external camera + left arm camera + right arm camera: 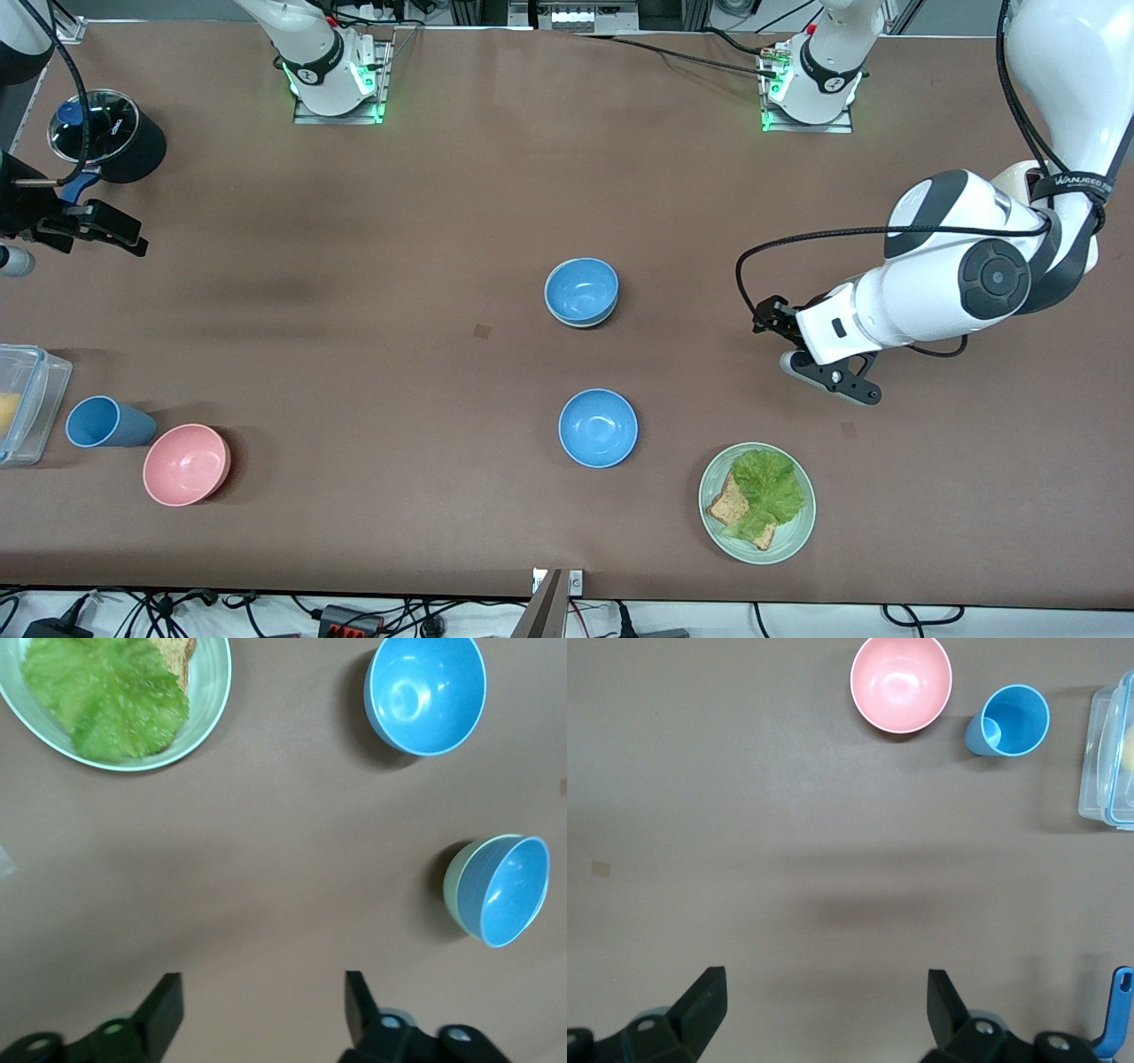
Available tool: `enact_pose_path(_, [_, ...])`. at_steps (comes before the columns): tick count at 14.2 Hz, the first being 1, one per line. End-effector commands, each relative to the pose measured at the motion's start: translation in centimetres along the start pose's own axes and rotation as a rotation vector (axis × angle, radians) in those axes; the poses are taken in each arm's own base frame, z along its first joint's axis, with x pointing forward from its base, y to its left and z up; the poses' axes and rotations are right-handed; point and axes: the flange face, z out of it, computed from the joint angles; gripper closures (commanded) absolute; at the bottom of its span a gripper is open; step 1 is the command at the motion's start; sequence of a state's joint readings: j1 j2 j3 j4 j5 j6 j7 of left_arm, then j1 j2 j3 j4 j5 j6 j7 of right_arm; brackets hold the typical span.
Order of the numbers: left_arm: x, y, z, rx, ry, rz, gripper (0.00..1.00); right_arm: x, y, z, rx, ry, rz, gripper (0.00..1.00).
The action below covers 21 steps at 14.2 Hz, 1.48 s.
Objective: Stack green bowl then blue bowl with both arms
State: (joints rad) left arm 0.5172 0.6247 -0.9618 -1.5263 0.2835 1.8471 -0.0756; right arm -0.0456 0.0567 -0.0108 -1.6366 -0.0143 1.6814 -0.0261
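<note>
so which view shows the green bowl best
The left wrist view: the green bowl shows its pale outer wall, with a blue bowl nested inside it. The front view, looking down, shows only a thin pale edge under that blue bowl. The right wrist view doesn't show it.

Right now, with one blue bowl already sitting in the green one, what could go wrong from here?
1. The nested blue bowl looks tilted in the green bowl, so a nudge might unseat it.
2. The second blue bowl lies near the plate of lettuce; a reach by the open left gripper could clip it.
3. The right gripper, also open, waits at its end of the table beside a black pot.
</note>
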Motion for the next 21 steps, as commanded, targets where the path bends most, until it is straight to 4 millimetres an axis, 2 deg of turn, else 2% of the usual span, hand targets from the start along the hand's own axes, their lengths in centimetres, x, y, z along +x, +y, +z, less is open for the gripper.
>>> enact_pose_path(1, [-2.1, -2.0, -2.3, 0.103, -0.018, -0.003, 0.0, -0.7, -0.1, -0.6, 0.006, 0.006, -0.017, 0.0])
enact_pose_path(2, [-3.2, -1.6, -3.6, 0.117, -0.011, -0.039, 0.0, -0.7, -0.1, -0.6, 0.006, 0.008, -0.017, 0.0])
enact_pose_path(3, [-4.2, -2.1, -4.0, 0.125, -0.014, -0.09, 0.0, -0.7, 0.0, -0.6, 0.006, 0.012, -0.017, 0.0])
enact_pose_path(5, [-5.6, -4.3, -5.2, 0.113, -0.001, -0.191, 0.0, -0.8, 0.0, -0.9, 0.005, 0.017, -0.011, 0.0])
enact_pose_path(6, [-6.2, -4.3, -6.6, 0.137, 0.012, -0.208, 0.0, -0.8, 0.0, -0.9, 0.005, 0.017, -0.008, 0.0])
enact_pose_path(9, [-10.0, -3.2, -9.6, 0.205, 0.103, -0.248, 0.0, -0.9, 0.0, -0.8, 0.006, 0.014, -0.002, 0.0])
enact_pose_path(11, [-12.4, -4.7, -12.1, 0.235, 0.171, -0.301, 0.0, -0.9, -0.1, -0.7, 0.006, 0.011, 0.0, 0.0])
enact_pose_path(13, [-14.5, -4.6, -14.3, 0.255, 0.2, -0.314, 0.0, -0.8, 0.0, -0.8, 0.006, 0.017, -0.002, 0.0])
enact_pose_path(15, [-15.9, -4.4, -15.1, 0.264, 0.193, -0.319, 0.0, -0.8, 0.0, -1.0, 0.003, 0.021, -0.002, 0.0])
enact_pose_path(16, [-16.3, -4.2, -14.8, 0.258, 0.157, -0.321, 0.0, -0.8, 0.0, -1.0, 0.002, 0.023, -0.002, 0.0])
enact_pose_path(18, [-16.6, -4.0, -14.6, 0.251, 0.119, -0.324, 0.0, -0.8, 0.0, -1.0, 0.002, 0.021, -0.002, 0.0])
enact_pose_path(21, [-16.5, -2.2, -15.4, 0.214, 0.087, -0.31, 0.0, -0.9, 0.0, -0.9, 0.002, 0.02, -0.002, 0.0])
